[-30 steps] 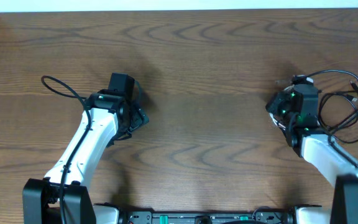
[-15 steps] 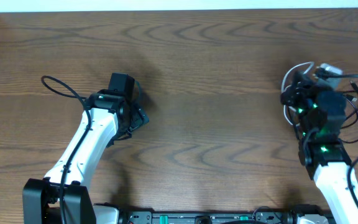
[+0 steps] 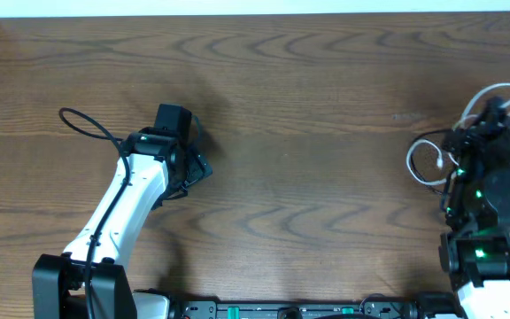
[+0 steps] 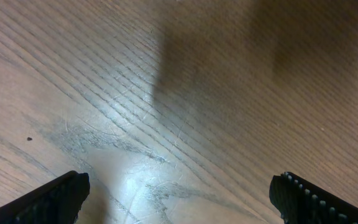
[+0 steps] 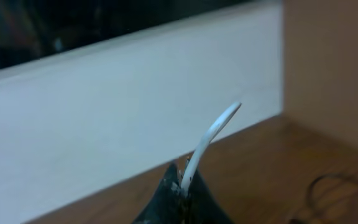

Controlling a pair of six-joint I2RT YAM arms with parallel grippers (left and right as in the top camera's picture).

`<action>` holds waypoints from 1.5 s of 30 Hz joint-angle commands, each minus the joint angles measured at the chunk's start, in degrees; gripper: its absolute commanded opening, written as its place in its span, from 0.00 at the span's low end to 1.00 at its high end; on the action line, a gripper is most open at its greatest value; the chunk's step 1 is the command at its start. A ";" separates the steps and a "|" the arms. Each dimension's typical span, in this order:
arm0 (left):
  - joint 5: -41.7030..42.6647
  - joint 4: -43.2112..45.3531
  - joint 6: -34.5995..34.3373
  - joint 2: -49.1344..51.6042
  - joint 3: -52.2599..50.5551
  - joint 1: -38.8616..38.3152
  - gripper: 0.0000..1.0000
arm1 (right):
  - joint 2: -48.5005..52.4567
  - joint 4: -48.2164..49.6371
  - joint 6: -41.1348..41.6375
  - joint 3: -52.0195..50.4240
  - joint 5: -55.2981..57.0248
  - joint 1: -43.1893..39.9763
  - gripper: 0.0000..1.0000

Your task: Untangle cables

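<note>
I am holding the right claw (image 5: 182, 184) pinched shut on the white cable (image 5: 209, 142) at the right edge of the overhead view. The cord is arching up out of the tips, and its slack is looping down to the tabletop (image 3: 308, 177) just left of the arm. I judge the raised hold is meant to draw it free of the black cable (image 5: 321, 179), which I am only faintly making out as a thin dark loop at the wrist view's lower right. The left claw (image 4: 185, 199) is hovering wide open and empty over bare wood at left centre, parked clear of the work.
</note>
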 commanded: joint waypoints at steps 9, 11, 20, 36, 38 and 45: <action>-0.79 -0.28 0.55 -0.04 0.24 0.24 0.98 | 6.14 -0.04 -5.99 -0.13 19.10 -2.14 0.01; -0.76 -0.28 0.55 -0.04 0.24 0.24 0.98 | 8.57 0.42 -5.97 -0.13 19.12 -3.54 0.01; -0.76 -0.28 0.55 -0.04 0.24 0.24 0.98 | 19.61 1.20 -1.20 -0.13 18.23 -11.39 0.01; -0.79 -0.28 0.55 -0.04 0.24 0.24 0.98 | 41.33 5.84 10.86 -0.13 -8.04 -25.66 0.01; -0.79 -0.28 0.55 -0.04 0.24 0.24 0.98 | 43.01 6.91 10.88 -0.13 -11.54 -26.64 0.01; -0.79 -0.28 0.55 -0.04 0.24 0.24 0.98 | 44.89 6.99 12.76 -0.13 -13.84 -28.00 0.01</action>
